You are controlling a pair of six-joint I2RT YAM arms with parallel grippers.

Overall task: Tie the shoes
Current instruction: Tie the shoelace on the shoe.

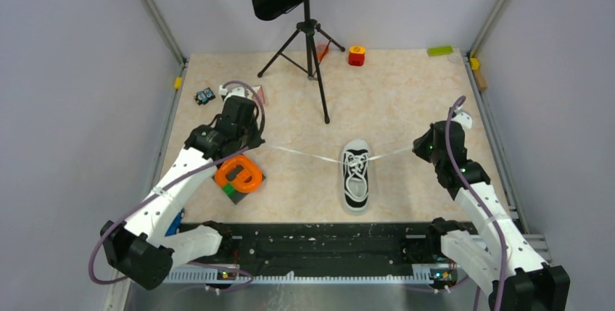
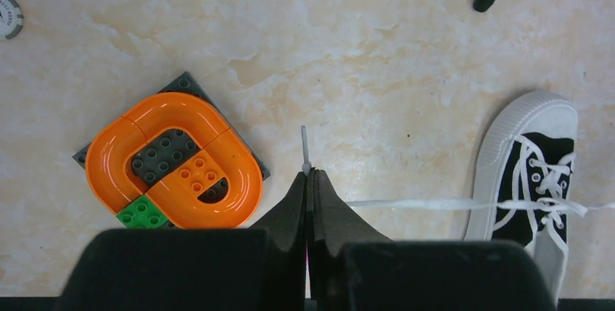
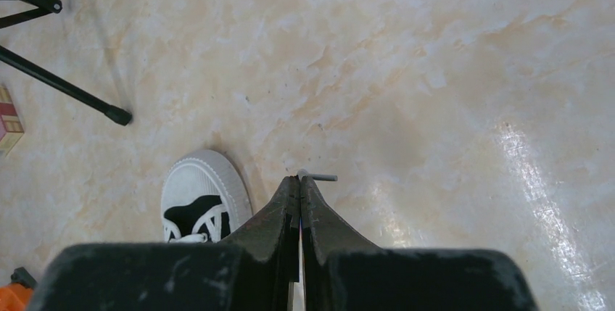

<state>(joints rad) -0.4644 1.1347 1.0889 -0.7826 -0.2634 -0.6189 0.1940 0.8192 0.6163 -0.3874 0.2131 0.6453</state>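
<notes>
The shoe (image 1: 356,176), a small black low-top sneaker with a white toe cap and sole, lies in the middle of the table, toe pointing away from the arms. Its white laces are stretched out sideways in both directions. The left lace (image 1: 301,154) runs taut to my left gripper (image 1: 250,144), which is shut on it; its tip sticks out past the jaws (image 2: 305,150). The right lace (image 1: 391,154) runs to my right gripper (image 1: 419,146), shut on that end, with the aglet (image 3: 319,177) poking out. The shoe (image 2: 531,180) also shows in the left wrist view and, partly, the shoe (image 3: 199,198) in the right wrist view.
An orange brick ring on a grey plate (image 1: 238,175) sits just under the left arm. A black music stand tripod (image 1: 310,43) stands behind the shoe. Small toys lie along the far edge: a red-and-yellow block (image 1: 356,55), a green piece (image 1: 439,51), a small item (image 1: 204,96).
</notes>
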